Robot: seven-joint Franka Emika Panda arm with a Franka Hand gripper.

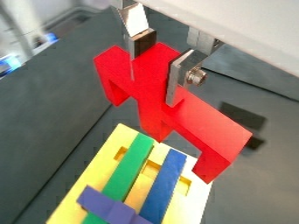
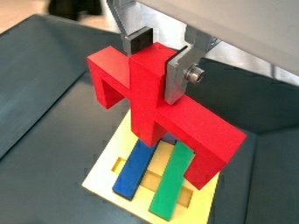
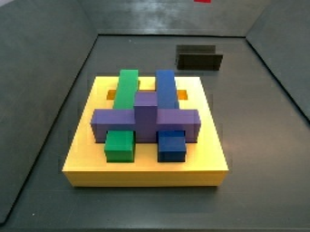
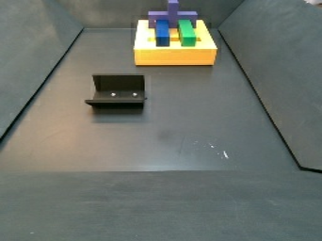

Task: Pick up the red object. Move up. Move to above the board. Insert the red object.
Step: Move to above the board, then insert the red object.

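Observation:
In both wrist views my gripper (image 1: 160, 63) (image 2: 158, 59) is shut on the red object (image 1: 176, 114) (image 2: 152, 96), its silver fingers clamping the central stub. The wide bar hangs level, with both legs pointing down. It is in the air above the yellow board (image 1: 108, 150) (image 2: 108, 172), over the green block (image 1: 131, 166) (image 2: 173, 179) and the blue block (image 1: 165, 179) (image 2: 135, 166). A purple block (image 1: 111, 208) (image 3: 145, 118) lies across them. Both side views show the board (image 3: 145, 169) (image 4: 176, 55), but not the gripper; only a tip of the red object shows, at the top edge of the first.
The dark fixture (image 3: 200, 59) (image 4: 117, 91) stands on the grey floor, away from the board. Dark walls (image 3: 54, 100) (image 4: 38, 85) close in the floor on both sides.

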